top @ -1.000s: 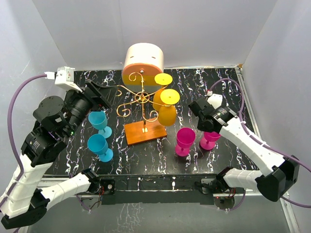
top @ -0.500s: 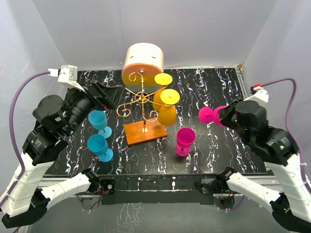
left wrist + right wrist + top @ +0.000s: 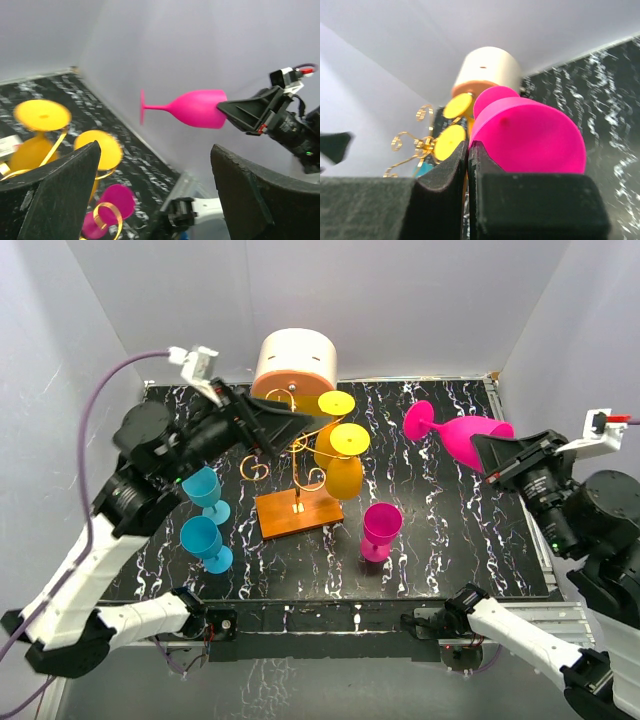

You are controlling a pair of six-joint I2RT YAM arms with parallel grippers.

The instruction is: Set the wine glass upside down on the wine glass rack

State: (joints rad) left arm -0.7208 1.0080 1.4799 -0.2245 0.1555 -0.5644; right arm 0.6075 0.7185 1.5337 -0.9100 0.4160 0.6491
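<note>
Nearest the arm bases, on the black marbled surface, a near blue glass stands upright on the left, mouth up, its bowl showing plain blue inside. To the right a standing magenta glass is also upright, its bowl showing plain magenta inside. Between them sits the flat orange base of the wine glass rack, with its gold post and scroll arms rising behind. A far blue glass stands upright just behind the near one. Two yellow glasses hang upside down on the right side of the rack, feet up and bowls down. The left pincer hovers above the rack's left scrolls. In the left wrist view its fingers stand wide apart with nothing between them. On the right, lifted well clear of the surface, the wine glass lies roughly on its side in the air, foot pointing left toward the rack and mouth toward the right arm. The right pincer is clamped narrow on the rim wall of the bowl. The glass is apart from the rack, not hung. Farthest back, a cream-and-orange cylinder stands behind the rack.
</note>
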